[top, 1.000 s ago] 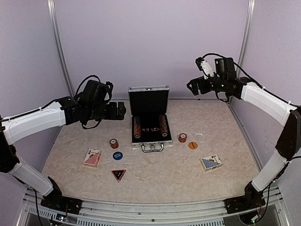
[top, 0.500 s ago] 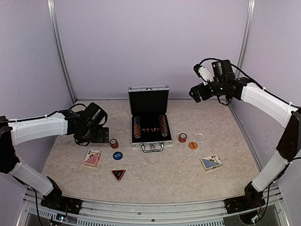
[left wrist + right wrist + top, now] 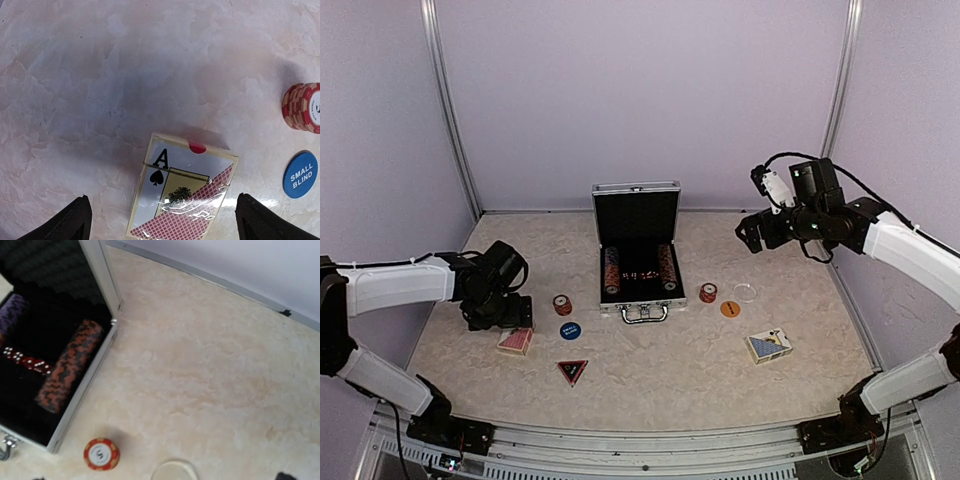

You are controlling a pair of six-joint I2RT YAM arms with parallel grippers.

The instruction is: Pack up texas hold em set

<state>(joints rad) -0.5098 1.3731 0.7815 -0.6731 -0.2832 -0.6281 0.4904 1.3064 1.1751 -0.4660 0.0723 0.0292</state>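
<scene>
My left gripper (image 3: 161, 200), fingers spread wide, hangs directly over the red card deck (image 3: 182, 195); the deck lies flat near the worktop's left edge, apart from the open aluminium case (image 3: 638, 262) at centre; it looks light and stiff but slick (glare on its wrap), so I would pinch squarely across its narrow width; my right gripper (image 3: 752, 232) hangs aloft toward the right rear corner, tips apparently apart.

Bright even light, perhaps from above; glare on the red deck (image 3: 182, 192); right wrist view slightly soft
</scene>
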